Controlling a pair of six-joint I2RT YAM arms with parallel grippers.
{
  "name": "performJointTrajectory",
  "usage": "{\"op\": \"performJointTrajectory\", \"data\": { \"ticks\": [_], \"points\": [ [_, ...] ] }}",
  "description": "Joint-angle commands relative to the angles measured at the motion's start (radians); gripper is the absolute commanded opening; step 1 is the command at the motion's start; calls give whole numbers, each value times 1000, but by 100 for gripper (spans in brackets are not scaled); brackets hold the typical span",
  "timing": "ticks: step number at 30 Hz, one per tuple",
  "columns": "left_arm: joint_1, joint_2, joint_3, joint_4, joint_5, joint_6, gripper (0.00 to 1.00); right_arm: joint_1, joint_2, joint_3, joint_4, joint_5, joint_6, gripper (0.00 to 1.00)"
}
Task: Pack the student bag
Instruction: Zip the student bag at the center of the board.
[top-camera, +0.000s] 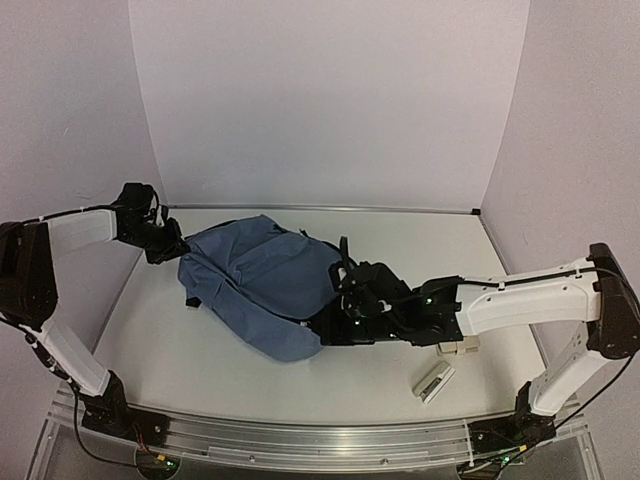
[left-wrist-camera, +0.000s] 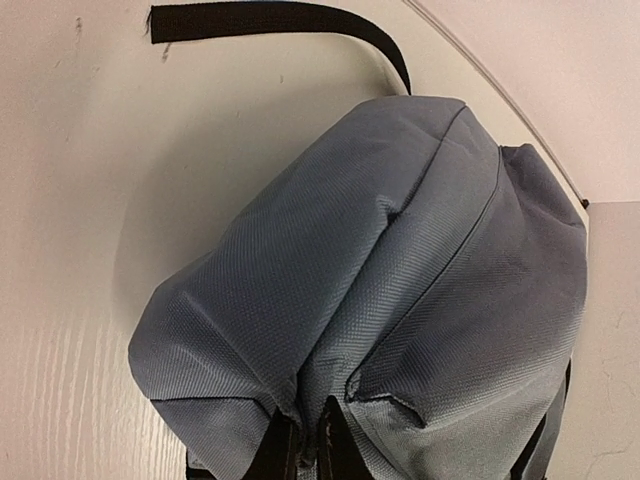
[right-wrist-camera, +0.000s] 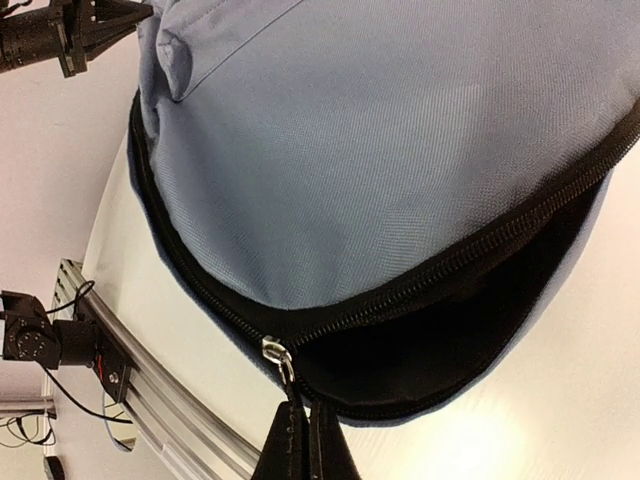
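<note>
The student bag (top-camera: 258, 278), a dusty-blue backpack, lies on its side across the middle of the table. My left gripper (top-camera: 176, 247) is at its far-left end, shut on a fold of the blue fabric (left-wrist-camera: 312, 425). My right gripper (top-camera: 345, 300) is at the bag's right end, shut on the metal zipper pull (right-wrist-camera: 280, 358) with its fingertips (right-wrist-camera: 288, 430) just below the slider. To the right of the slider the black zipper gapes open onto the dark lining (right-wrist-camera: 450, 340). To the left it runs closed along the bag's edge.
A black strap (left-wrist-camera: 270, 20) trails on the table beyond the bag. A small white box (top-camera: 433, 381) and a beige item (top-camera: 458, 348) lie at the front right, under the right arm. The metal rail (top-camera: 300, 440) runs along the near edge. Walls enclose the table's back and sides.
</note>
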Motion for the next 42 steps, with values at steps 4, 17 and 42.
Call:
{"op": "performJointTrajectory", "data": {
  "ticks": [4,17,42],
  "points": [
    [20,-14,72,214,-50,15,16,-14,-27,28,-54,41,-9,0],
    [-108,-371,-211,12,-74,-197,76,-6,90,123,14,-49,-101,0],
    [-470,-322,-314,148,-126,-480,47,-1,77,56,86,-74,-70,0]
  ]
}}
